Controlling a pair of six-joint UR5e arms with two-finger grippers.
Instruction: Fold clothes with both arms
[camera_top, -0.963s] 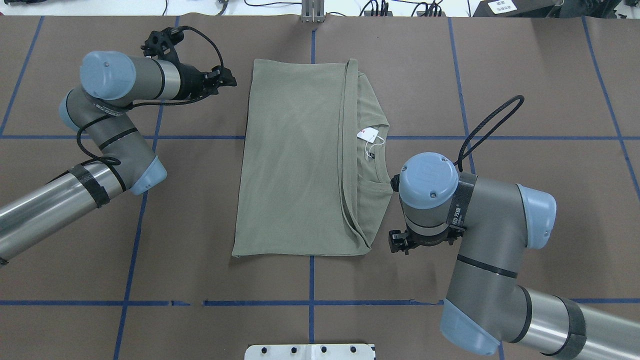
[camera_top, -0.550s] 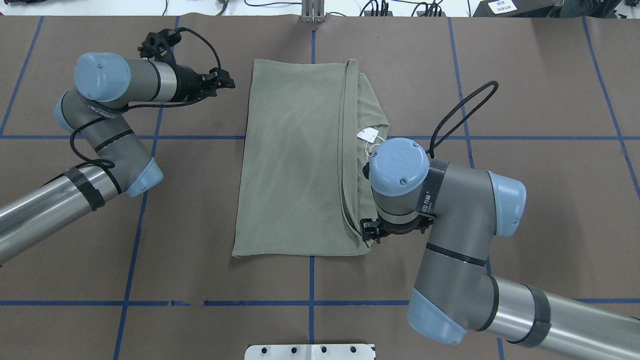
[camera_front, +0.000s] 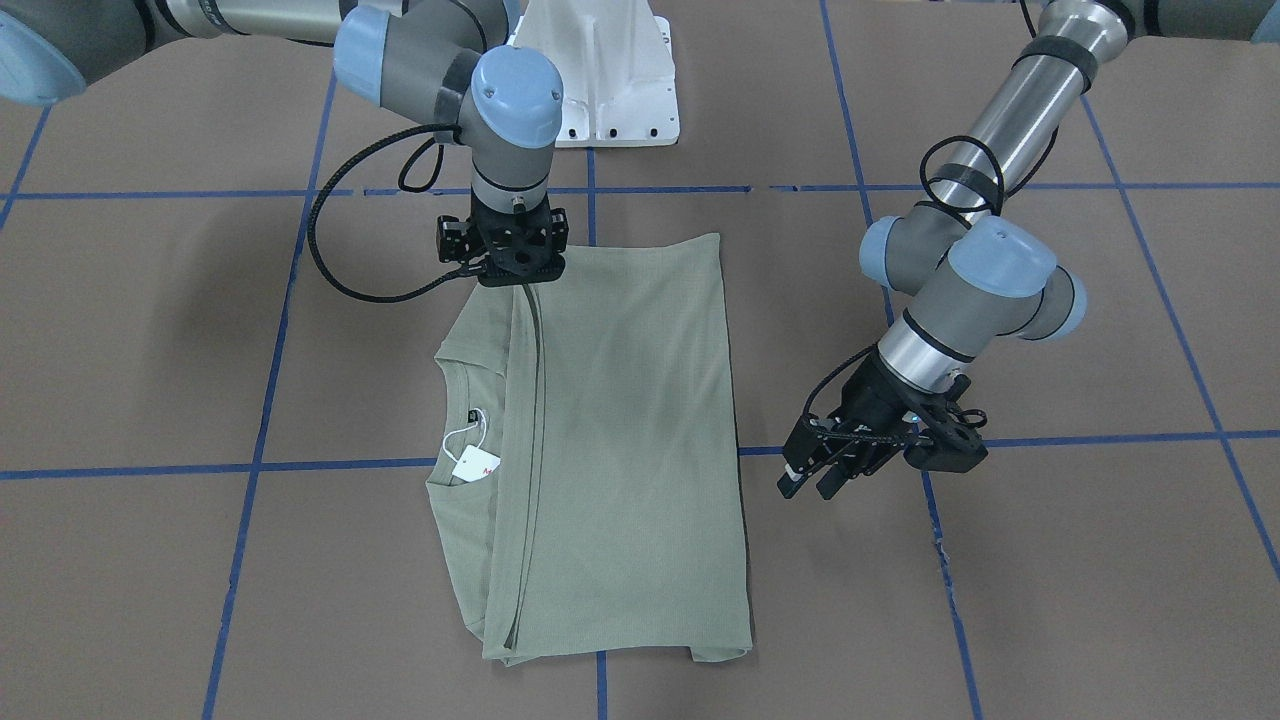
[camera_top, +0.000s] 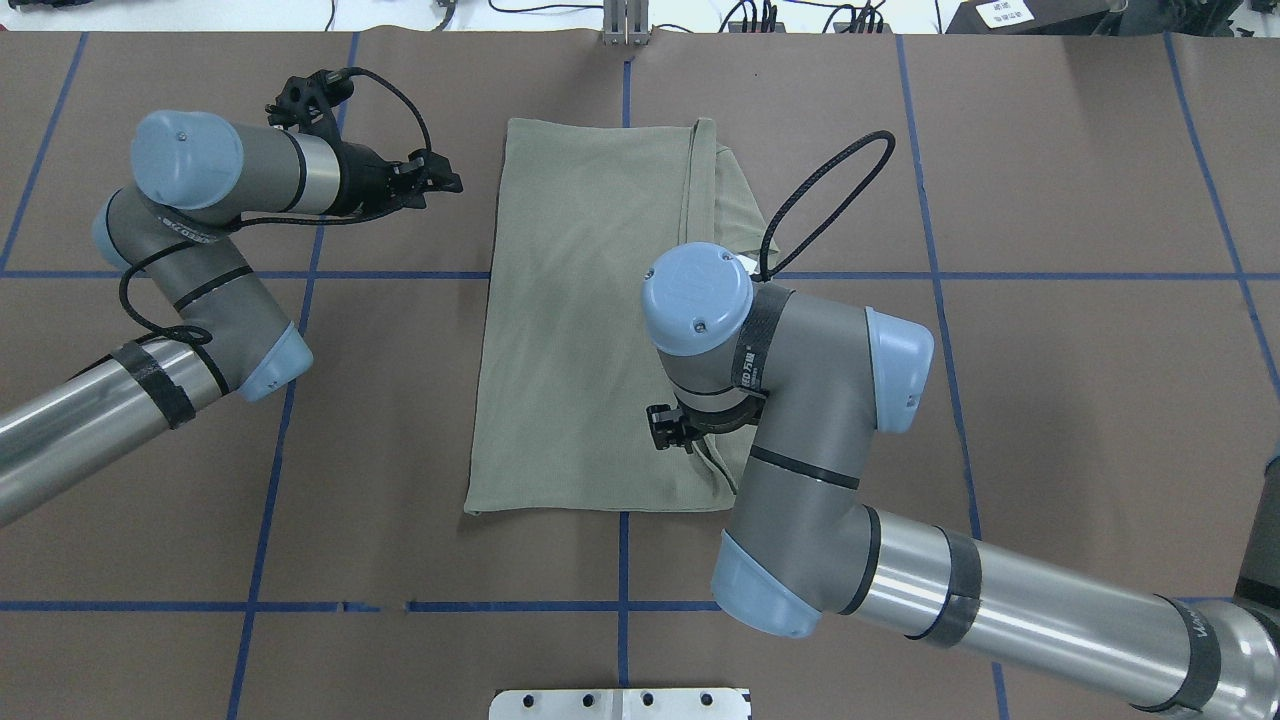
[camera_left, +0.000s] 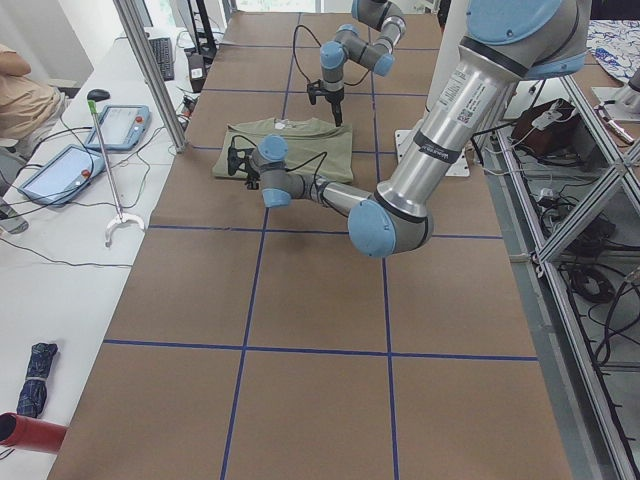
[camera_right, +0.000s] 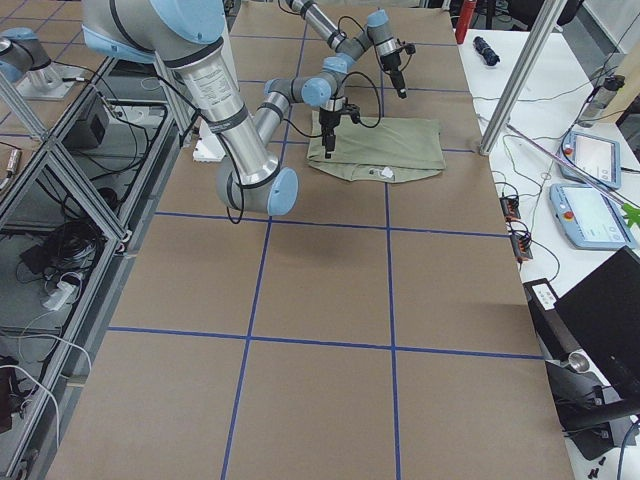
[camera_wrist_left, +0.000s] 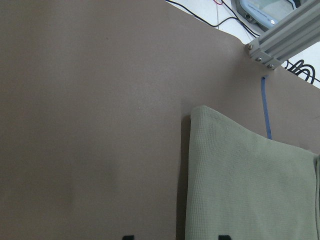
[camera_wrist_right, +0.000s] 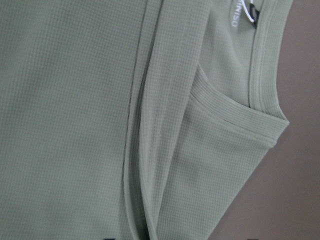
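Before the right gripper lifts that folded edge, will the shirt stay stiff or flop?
Probably floppy and light: the shirt is thin knit lying flat in soft layers. The stacked layers under the right gripper may slide apart when lifted.

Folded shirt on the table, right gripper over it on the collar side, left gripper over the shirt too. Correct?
Not quite. The left gripper is not over the sage-green shirt. It hangs beside the shirt's edge, above bare table, as the overhead exterior view shows. The rest holds: the shirt lies folded on the table and the right gripper is over it on the collar side.
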